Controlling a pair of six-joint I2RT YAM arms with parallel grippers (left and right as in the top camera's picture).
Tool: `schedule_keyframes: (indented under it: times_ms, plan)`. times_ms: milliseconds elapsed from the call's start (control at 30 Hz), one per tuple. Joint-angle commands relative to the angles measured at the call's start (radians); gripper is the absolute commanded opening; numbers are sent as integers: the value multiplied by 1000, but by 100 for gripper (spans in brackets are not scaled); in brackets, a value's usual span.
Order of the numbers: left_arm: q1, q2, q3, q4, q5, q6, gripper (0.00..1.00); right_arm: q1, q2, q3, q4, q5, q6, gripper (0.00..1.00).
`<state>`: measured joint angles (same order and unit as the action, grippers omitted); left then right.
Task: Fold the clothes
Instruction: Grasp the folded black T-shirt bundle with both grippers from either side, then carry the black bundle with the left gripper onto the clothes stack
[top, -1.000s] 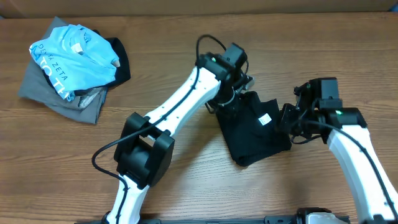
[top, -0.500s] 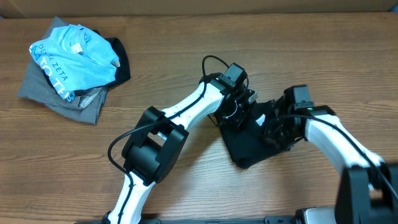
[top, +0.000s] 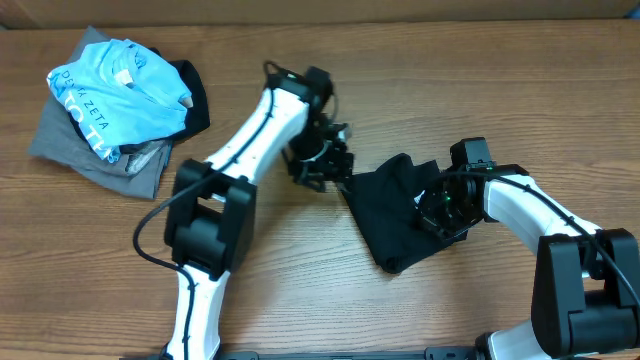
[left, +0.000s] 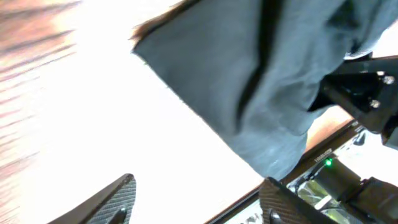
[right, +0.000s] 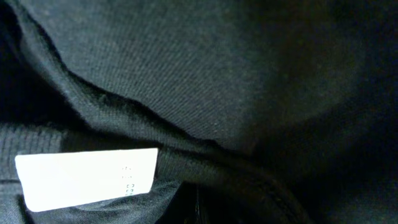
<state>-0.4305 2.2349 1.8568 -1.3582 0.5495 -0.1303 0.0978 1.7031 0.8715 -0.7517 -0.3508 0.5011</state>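
The left hand (top: 322, 166) has just let go and pulled left, fingers apart, off the black T-shirt (top: 388, 222) lying mid-surface (top: 500, 90). The right hand (top: 440, 207) stays clamped on the shirt's right edge, so that fold looks laid.

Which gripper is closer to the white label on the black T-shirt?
Right. The right gripper is pressed into the black T-shirt beside its white label; the left gripper hangs open off the shirt's left edge.
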Motion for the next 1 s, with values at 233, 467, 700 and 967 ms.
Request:
schedule_keyframes:
  times_ms: [233,467,700,967]
  plan:
    - [-78,-24,-198,243,237,-183,100,3,86,-57,-2,125,23,4]
    - [-134,-24,-377,526,263,-492,91,3,86,-57,0,122,19,4]
    - [-197,-24,-425,719,232,-616,41,3,86,-57,-3,122,19,4]
    - [-153,-25,-406,684,216,-388,4,3,32,-27,-70,126,19,4]
